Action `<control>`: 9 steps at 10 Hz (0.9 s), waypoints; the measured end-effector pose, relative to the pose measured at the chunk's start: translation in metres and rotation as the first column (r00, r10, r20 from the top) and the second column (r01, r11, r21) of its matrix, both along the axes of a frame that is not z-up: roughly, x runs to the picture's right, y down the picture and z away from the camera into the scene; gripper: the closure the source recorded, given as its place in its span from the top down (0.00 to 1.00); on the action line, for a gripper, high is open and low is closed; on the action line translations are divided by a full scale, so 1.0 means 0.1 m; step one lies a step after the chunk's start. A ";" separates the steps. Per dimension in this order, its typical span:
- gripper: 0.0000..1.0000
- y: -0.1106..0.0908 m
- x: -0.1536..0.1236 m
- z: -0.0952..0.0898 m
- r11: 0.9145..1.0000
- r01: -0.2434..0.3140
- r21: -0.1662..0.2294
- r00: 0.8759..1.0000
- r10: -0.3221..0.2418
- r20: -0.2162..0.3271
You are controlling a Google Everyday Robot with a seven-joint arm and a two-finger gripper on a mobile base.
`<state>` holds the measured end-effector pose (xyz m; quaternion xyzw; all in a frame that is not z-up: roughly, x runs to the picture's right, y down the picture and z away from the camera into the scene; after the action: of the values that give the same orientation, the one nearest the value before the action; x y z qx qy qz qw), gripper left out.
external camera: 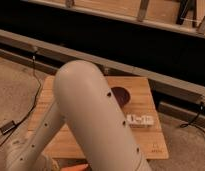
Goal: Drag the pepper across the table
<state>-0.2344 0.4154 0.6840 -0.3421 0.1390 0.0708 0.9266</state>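
Note:
The pepper (79,167) shows only as a small orange sliver at the very bottom of the camera view, by the front edge of the wooden table (146,87). My gripper (52,164) is low at the bottom left, just left of the pepper, and my own forearm and wrist hide most of it. I cannot tell whether it touches the pepper. My big white upper arm (96,120) covers the middle of the table.
A dark purple bowl (120,94) sits at the table's back middle. A white tube-like item (141,120) lies right of my arm. Dark rails and a wall run behind the table. Cables lie on the floor at left and right.

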 end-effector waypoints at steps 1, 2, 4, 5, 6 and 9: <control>0.21 0.06 -0.03 -0.03 1.000 0.001 -0.005 1.000 -0.001 0.006; 0.28 0.09 -0.05 -0.05 1.000 0.002 -0.008 1.000 -0.002 0.009; 0.49 0.15 -0.08 -0.08 1.000 0.007 -0.015 1.000 -0.006 0.015; 0.60 0.17 -0.10 -0.08 1.000 0.009 -0.017 1.000 -0.009 0.017; 0.68 0.17 -0.10 -0.08 1.000 0.011 -0.018 1.000 -0.010 0.018; 0.70 0.14 -0.12 -0.07 0.999 0.022 -0.023 0.999 -0.021 0.025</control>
<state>-0.2464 0.4292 0.6767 -0.3523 0.1322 0.0551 0.9249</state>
